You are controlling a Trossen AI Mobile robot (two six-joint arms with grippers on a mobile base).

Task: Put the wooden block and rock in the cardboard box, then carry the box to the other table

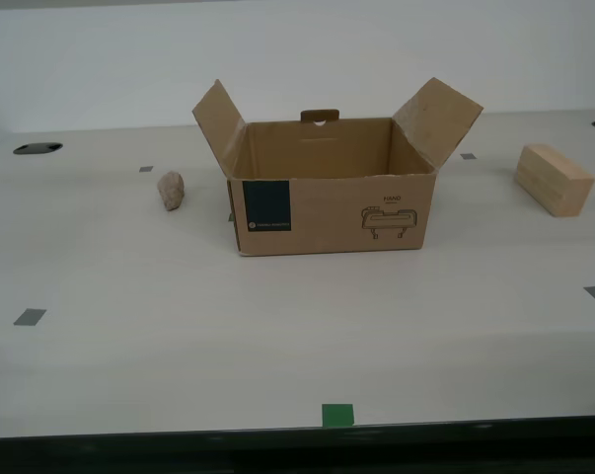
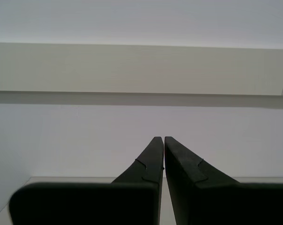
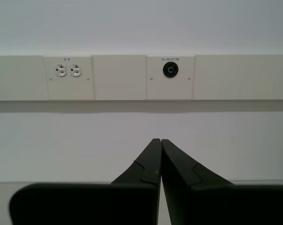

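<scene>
Exterior view: box [image 1: 332, 212] stands open mid tabletop [image 1: 277, 336]; rock [image 1: 171, 191] just beside it, to the left; block [image 1: 554, 179] near the view's right edge. My first pincer [image 3: 156, 139] & second pincer [image 2: 159, 138] pressed together, facing wall.

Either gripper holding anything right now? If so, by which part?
Nothing held. My first gripper and my second gripper are both shut on nothing, pointing at a wall.

My first gripper [image 3: 158, 139] has two matte black, wedge-shaped fingers [image 3: 179, 168] tapering to thin tips, each with a stepped seam across its face, rising from a broad black rounded-edged base. My second gripper [image 2: 159, 137] looks identical: black, tapered, seamed.
</scene>
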